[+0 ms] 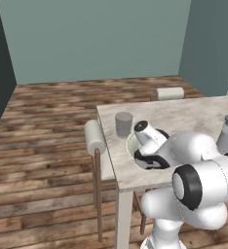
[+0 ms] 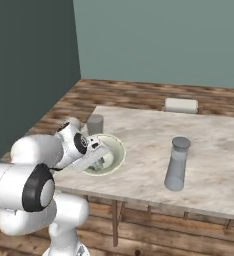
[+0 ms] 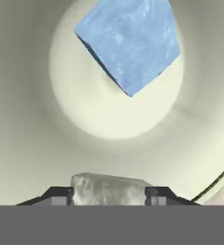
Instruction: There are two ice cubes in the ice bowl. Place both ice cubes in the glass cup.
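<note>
The claw point(image 3: 109, 203) is down inside the wide, shallow, pale greenish-cream ice bowl point(image 3: 32, 143), and its two dark tips are clamped on the whitish-clear ice cube point(image 3: 109, 187) — the cube sits squarely between them, a tip against each of its sides. The pale blue ice cube point(image 3: 129, 42) lies apart from it on the bowl's floor, turned corner-on toward the claw, untouched.

What matters next, I'd say, is where the short, straight-sided, translucent grey glass cup point(image 1: 123, 124) stands: just beyond the bowl on the marbled worktop point(image 1: 184, 114), close to its far rim and toward the worktop's left edge. So the carry should be short — up out of the bowl, then away from the robot's base.

The white arm reaches forward and bends steeply down, the wrist tipped into the bowl. A taller slim grey capped bottle point(image 2: 177, 164) stands well to the right, out of the way.
</note>
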Available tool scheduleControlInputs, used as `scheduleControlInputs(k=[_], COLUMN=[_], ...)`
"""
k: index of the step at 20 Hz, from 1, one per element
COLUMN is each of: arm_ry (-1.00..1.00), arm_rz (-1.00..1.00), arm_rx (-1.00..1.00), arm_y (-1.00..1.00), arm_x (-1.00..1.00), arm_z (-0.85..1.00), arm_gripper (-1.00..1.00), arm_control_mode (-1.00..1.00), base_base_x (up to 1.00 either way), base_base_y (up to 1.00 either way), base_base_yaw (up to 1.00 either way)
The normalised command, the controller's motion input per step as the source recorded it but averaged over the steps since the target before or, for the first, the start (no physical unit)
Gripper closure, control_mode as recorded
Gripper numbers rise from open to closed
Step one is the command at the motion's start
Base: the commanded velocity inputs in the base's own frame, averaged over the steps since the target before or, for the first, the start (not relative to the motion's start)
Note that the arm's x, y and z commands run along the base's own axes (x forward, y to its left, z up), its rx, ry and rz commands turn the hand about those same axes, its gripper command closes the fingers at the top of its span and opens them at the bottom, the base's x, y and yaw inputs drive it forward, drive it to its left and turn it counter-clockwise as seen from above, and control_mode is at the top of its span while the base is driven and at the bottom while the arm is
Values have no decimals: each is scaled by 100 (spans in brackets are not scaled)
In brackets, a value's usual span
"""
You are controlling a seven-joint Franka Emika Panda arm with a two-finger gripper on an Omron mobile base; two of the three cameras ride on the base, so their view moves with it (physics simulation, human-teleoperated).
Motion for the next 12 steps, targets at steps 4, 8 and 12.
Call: scheduleControlInputs(k=[4,8,12], arm_ry=[0,0,0], arm_rz=[-16,-13,-8], arm_rx=[13,7,6], arm_y=[0,0,0], arm_x=[-13,24,37], arm_z=[100,100,100], arm_gripper=[100,100,100], arm_control_mode=[-100,-100,-100], base_base_x=[0,0,0], base_base_y=[0,0,0], base_base_yaw=[0,0,0])
